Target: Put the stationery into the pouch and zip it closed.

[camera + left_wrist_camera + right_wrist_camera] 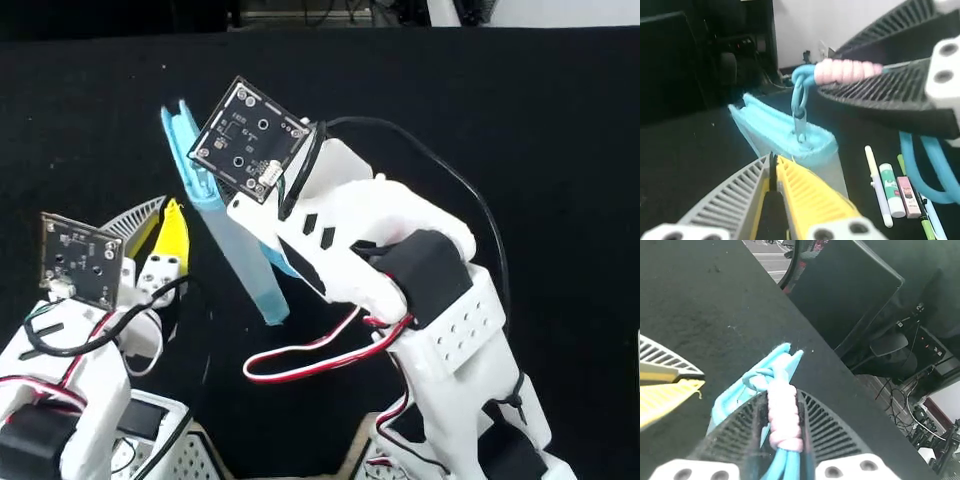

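The blue pouch (240, 250) is held up tilted over the black table (520, 120). Its long axis slants from the zip end, far from the arms, back down toward them. It's dangling off the pink beaded cord (782, 415), which the right gripper (782, 394) has clamped tight. The left gripper (168, 205) has its fingers pressed together on nothing, tip right next to the pouch's side, with the stationery (892, 192) lying nearby and table stretching well beyond to the far edge.

The pull cord (784, 415) is sitting between the right gripper's (782, 396) fingers, with the pouch (790, 135) lying just ahead of its tips. The left gripper (772, 167) is pointing at the pouch's end, just beside it. A pen (877, 185), a glue stick (891, 190) and an eraser (907, 192) are lying beside the pouch, beneath the right gripper.
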